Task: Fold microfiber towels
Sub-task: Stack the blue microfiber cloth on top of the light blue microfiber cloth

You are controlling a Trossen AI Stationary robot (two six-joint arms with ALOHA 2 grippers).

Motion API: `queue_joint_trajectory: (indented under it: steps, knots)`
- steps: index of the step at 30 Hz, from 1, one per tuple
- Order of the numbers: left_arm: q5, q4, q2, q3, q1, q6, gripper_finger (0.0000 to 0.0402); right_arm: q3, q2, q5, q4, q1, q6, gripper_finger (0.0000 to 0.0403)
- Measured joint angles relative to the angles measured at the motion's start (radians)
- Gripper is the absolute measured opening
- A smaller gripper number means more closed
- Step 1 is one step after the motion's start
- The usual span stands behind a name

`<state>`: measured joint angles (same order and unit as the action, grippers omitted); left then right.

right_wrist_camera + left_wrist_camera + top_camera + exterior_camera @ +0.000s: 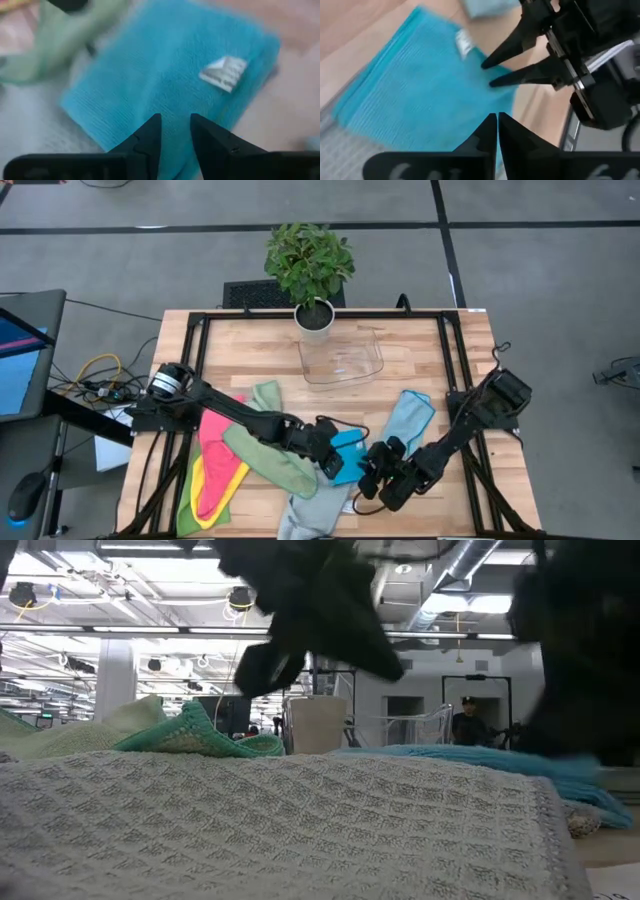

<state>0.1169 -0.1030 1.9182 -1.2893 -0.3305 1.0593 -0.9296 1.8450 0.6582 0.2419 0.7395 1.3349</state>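
A bright blue microfiber towel, folded into a small rectangle with a white tag, lies flat on the wooden table near the middle front. My left gripper is shut just over the towel's left part, with nothing between its fingers. My right gripper stands over the towel's right part, its fingers a little apart. The frames do not show either gripper touching the cloth. The two grippers face each other across it.
A green towel, a pink one and a yellow one lie crumpled at the left. A grey towel lies at the front edge and a light teal-edged one at the right. A clear tray and a potted plant stand at the back.
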Motion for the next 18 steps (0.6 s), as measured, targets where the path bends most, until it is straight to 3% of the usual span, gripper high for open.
queue_joint_trajectory:
  steps: [8, 14, 18]
  knots:
    - [0.023, 0.049, 0.006, 0.098, 0.004, 0.051, 0.0003, 0.022, 0.015, -0.039, -0.016, 0.047, 0.071, 0.0127]
    - [0.003, 0.053, -0.009, 0.102, 0.011, 0.103, 0.0003, 0.022, -0.096, 0.01, 0.013, 0.073, 0.076, 0.0125]
    - [-0.037, 0.048, -0.051, 0.102, 0.014, 0.17, 0.0009, 0.022, -0.17, -0.055, 0.133, 0.051, 0.179, 0.0133]
